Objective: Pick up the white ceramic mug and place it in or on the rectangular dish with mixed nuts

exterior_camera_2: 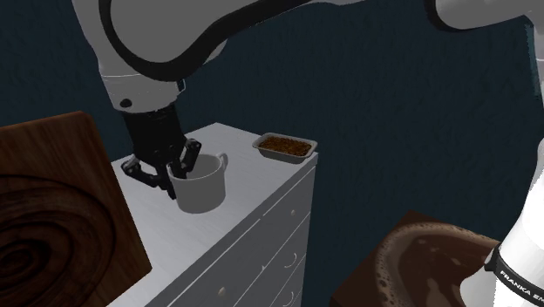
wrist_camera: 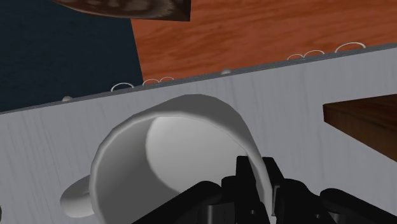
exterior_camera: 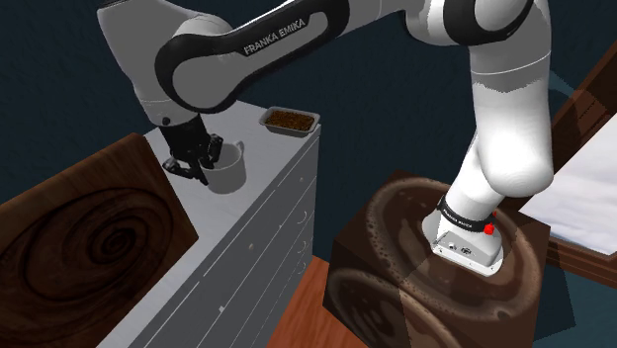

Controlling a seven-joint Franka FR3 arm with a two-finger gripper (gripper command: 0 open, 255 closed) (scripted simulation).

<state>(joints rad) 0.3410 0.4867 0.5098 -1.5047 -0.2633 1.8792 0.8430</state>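
mug: pale grey-white, upright, left of centre in the shoulder view, over the near part of the surface; whether its base rests there or hangs just clear cannot be told.
handle: on the mug's upper right in the second exterior view, the side turned toward the dish and away from the pincer.
pincer: all black, pointing down at the mug's left rim in both exterior views; clamped on the mug's wall.
fingers: in the wrist view one sits inside the rim and the other outside, with the thin wall pinched between them.
dish: rectangular, grey rim, brown contents; upper centre of the shoulder view, at the far corner of the surface, well apart from the mug.
surface: white top of a chest, running from lower left to upper centre of the shoulder view; carries the dish.
chest: white drawer fronts with small handles, below the surface's right edge.
arm: white with dark joints, lettered "FRANKA EMIKA"; spans the top of the shoulder view from right to left.
stand: dark wood-grain box, lower right of the shoulder view, the arm's base on top.
panel: dark wood with a swirl pattern, left edge of the shoulder view, beside the surface.
floor: reddish wood, bottom centre, between chest and stand.
wall: dark blue, behind the chest.
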